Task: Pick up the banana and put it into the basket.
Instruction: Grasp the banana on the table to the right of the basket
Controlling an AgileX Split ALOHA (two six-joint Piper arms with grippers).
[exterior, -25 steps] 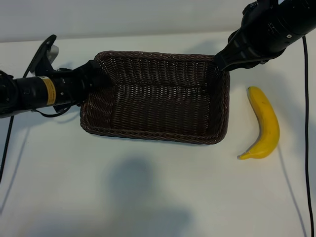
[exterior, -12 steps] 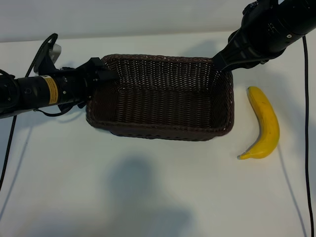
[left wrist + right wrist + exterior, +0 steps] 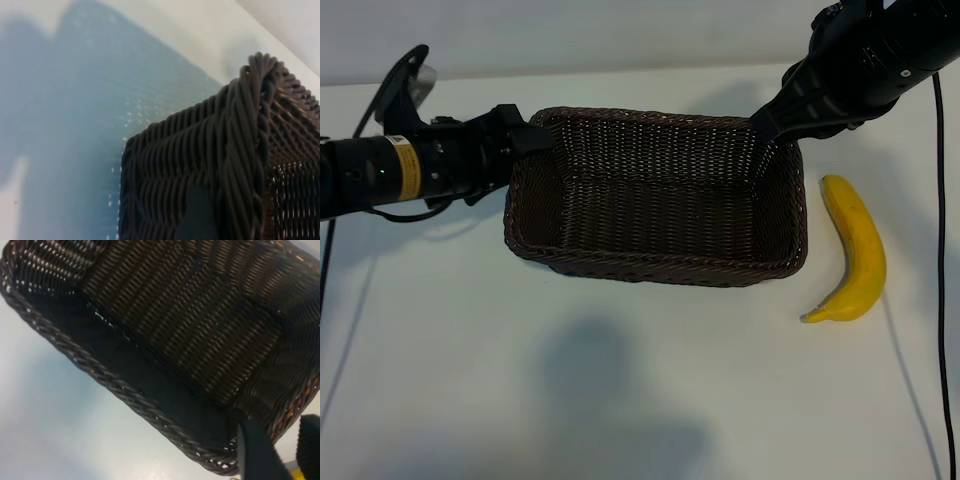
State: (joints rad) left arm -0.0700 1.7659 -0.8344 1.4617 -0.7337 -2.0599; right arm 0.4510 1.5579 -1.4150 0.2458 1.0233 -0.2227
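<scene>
**A:** So where does the banana (image 3: 855,250) lie?

**B:** On the white table (image 3: 620,400), just beside the short side of the basket (image 3: 660,270) nearest the right arm, not touching it. Its long axis runs roughly parallel to that side, curving, with one tip pointing toward the front of the table.

**A:** Which arm is nearer?

**B:** The right gripper (image 3: 767,128). It sits at the basket's far corner on the banana's side, its fingers (image 3: 255,452) partly open above the wicker rim. The banana lies forward and slightly outward from it.

**A:** And the left gripper (image 3: 525,140)?

**B:** At the opposite far corner, across the basket from the banana. Its jaws are parted.

**A:** Anything in the basket?

**B:** Nothing; only bare weave shows inside.
</scene>
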